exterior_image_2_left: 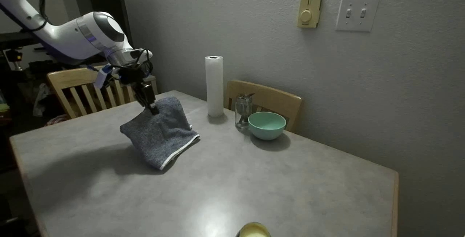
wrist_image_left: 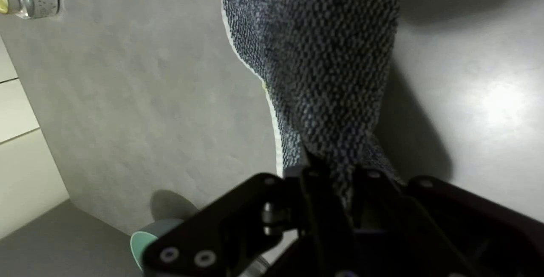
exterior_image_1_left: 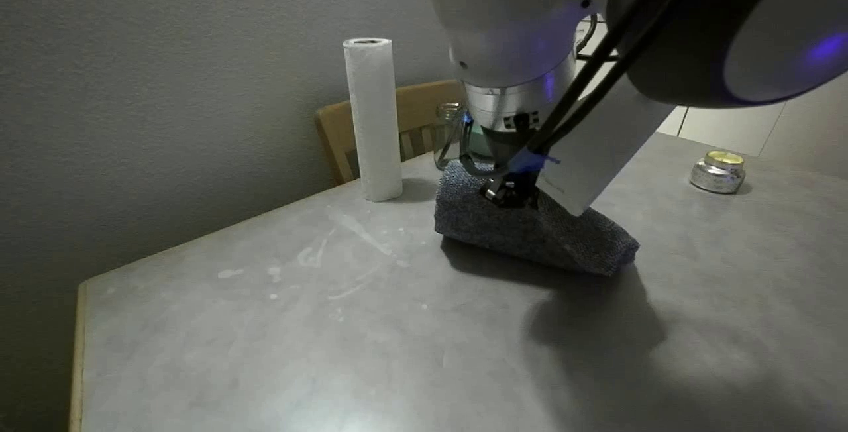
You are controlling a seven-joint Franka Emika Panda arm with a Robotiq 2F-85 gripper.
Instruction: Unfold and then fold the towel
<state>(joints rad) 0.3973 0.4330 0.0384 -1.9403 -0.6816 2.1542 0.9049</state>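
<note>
- gripper point(wrist_image_left: 338, 179): narrow, pinching a gathered ridge of the towel point(exterior_image_2_left: 160, 135).
- towel: draped from that pinch over the table point(exterior_image_2_left: 236, 182) in both exterior views; whether its white edge point(wrist_image_left: 278, 132) touches down, cannot tell.
- handling, my guess: light, limp, grippy terry; no breakage worry, but loose parts will sag and lag.
- hold: a corner or a single layer by the edge should open it better than a bunched middle.
</note>
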